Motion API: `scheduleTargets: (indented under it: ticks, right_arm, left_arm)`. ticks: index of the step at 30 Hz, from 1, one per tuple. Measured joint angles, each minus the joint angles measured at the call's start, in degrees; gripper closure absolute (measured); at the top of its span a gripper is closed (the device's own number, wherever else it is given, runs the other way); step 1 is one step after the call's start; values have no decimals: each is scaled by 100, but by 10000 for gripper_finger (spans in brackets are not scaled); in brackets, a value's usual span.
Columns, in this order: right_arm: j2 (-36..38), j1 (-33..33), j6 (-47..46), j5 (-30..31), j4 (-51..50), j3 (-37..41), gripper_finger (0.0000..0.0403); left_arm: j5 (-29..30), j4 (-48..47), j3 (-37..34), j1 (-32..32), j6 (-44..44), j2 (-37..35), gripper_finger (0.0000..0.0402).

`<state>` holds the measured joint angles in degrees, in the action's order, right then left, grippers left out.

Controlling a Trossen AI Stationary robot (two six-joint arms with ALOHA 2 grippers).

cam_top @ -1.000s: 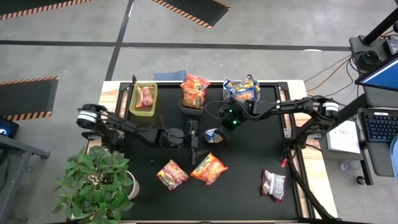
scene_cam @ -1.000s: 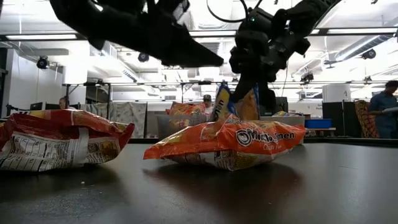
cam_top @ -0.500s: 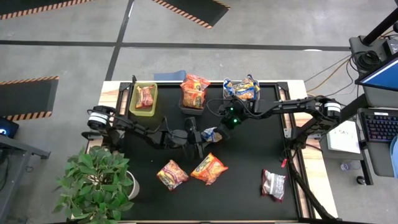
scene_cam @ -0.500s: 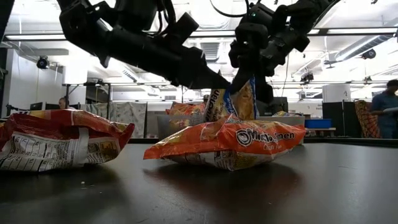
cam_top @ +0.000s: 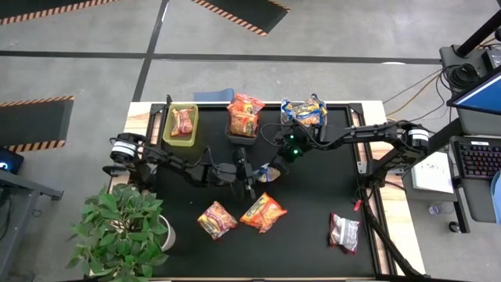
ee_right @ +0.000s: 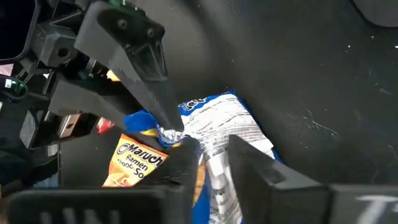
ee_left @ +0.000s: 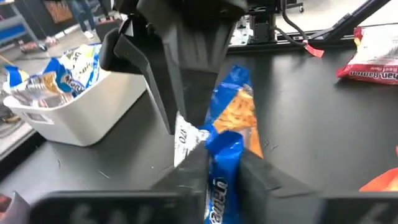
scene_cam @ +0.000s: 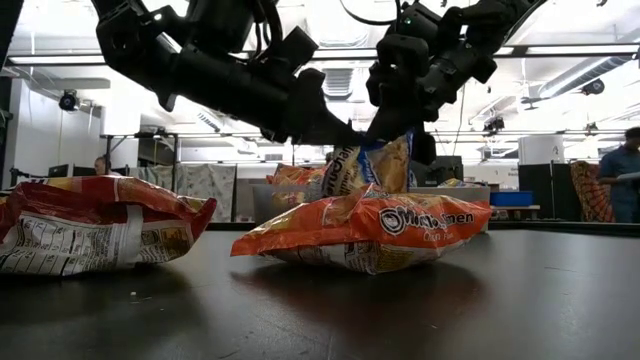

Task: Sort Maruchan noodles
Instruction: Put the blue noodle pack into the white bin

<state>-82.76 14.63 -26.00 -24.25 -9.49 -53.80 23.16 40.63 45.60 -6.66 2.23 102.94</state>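
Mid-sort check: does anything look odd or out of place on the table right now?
Yes: both hands pinch one blue-and-yellow noodle packet in mid-air at the table's middle, the left hand on one end, the right hand on the other, so the packet hangs crumpled between them.

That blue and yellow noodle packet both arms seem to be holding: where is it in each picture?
High view: blue and yellow packet, table middle, between both end effectors.
Low view: upright behind the orange packet.
Left wrist view, centre.
Right wrist view, centre.
Shared landmark: the white bin of matching packets.
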Motion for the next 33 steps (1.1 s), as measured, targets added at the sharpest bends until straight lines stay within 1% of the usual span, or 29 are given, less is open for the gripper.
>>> scheduleTargets:
  ticks: [1, 3, 6, 8, 12, 16, 17, 19, 21, 23, 27, 30, 33]
  right_arm:
    - [0, 0, 1, 0, 1, 0, 313]
    - [2, 1, 10, 1, 3, 0, 280]
    - [98, 40, 183, 5, 2, 0, 234]
    - [228, 54, 503, 8, -1, 0, 208]
    - [605, 55, 1281, 23, -85, 28, 180]
    - [1051, 37, 1995, 52, -92, 229, 175]
    - [1144, 37, 2084, 178, -92, 324, 176]
    - [1288, 30, 2121, 641, 11, 585, 178]
    - [1324, 37, 2113, 953, 342, 911, 180]
    - [1312, 40, 2039, 989, 743, 1263, 181]
    - [1118, 22, 1709, 972, 2023, 1881, 181]
    - [868, 26, 1505, 990, 2885, 2189, 181]
    - [496, 24, 1394, 975, 3703, 2313, 181]
  left_arm:
    - [0, -10, 0, 2, -52, 0, 379]
    - [0, -10, 0, 2, -231, -2, 394]
    - [-22, -27, 0, 49, -714, -29, 390]
    - [-111, -169, -9, 141, -1105, -79, 397]
    - [-416, -268, -147, 418, -1697, -215, 400]
    - [-470, -250, -344, 646, -1774, -328, 401]
    - [-470, -250, -383, 688, -1756, -332, 401]
    - [-469, -242, -445, 748, -1670, -334, 401]
    - [-468, -239, -480, 793, -1642, -334, 401]
    - [-470, -239, -490, 820, -1600, -337, 401]
    - [-470, -147, -492, 823, -1315, -336, 401]
    - [-471, -95, -492, 822, -1179, -337, 401]
    - [-470, -80, -492, 822, -995, -337, 402]
